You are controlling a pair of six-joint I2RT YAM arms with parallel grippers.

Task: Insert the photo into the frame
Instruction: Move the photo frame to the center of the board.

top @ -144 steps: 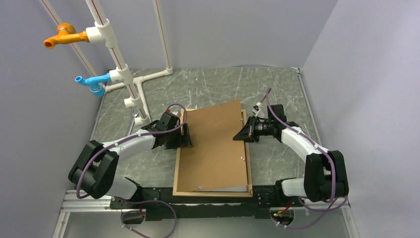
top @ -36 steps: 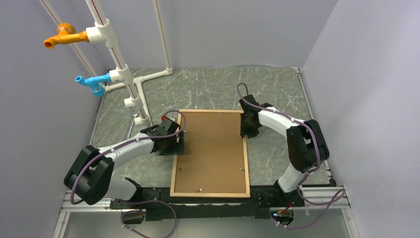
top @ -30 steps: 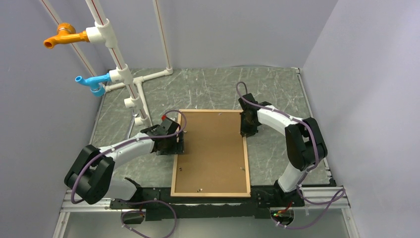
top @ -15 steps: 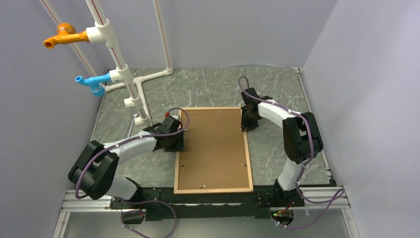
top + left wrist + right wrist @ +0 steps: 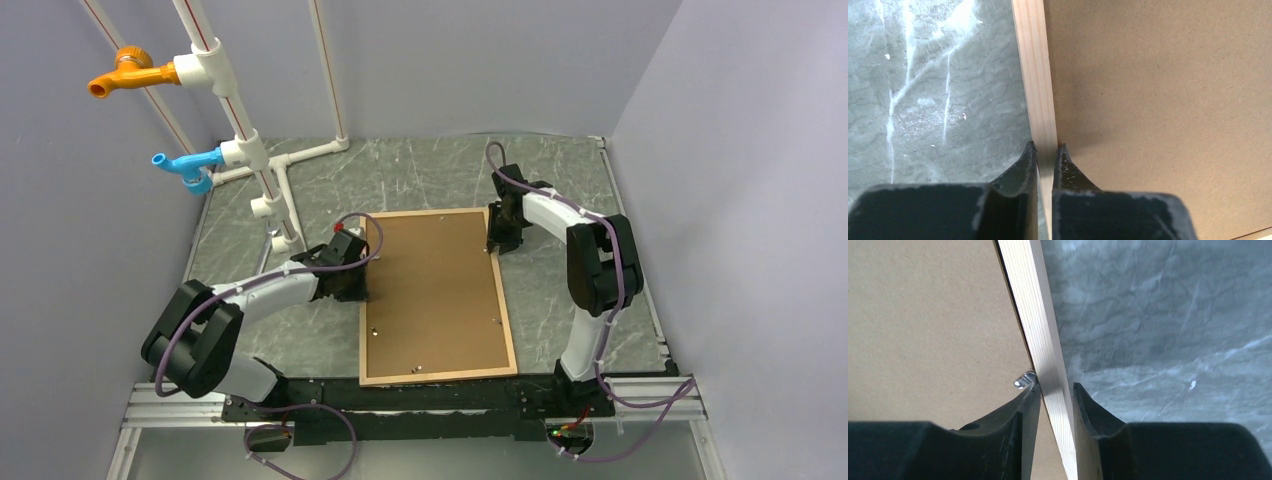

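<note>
The frame (image 5: 440,377), thin light wood, lies flat and slightly skewed on the marble table with a brown backing board (image 5: 435,290) filling it. My left gripper (image 5: 356,287) is shut on the frame's left strip (image 5: 1035,75); its fingertips pinch the wood beside the board (image 5: 1158,100). My right gripper (image 5: 500,238) sits near the far right corner, open, its jaws astride the right strip (image 5: 1030,305) with a gap at the outer finger. A small metal tab (image 5: 1023,380) shows by the inner finger. The photo is hidden in every view.
White pipes with an orange tap (image 5: 120,72) and a blue tap (image 5: 185,165) stand at the back left. Grey walls close in three sides. A metal rail (image 5: 420,412) runs along the near edge.
My left gripper has shut on the left strip. The frame has slid a little away and twisted, its near end to the right. My right gripper moved toward the far corner and loosened.
</note>
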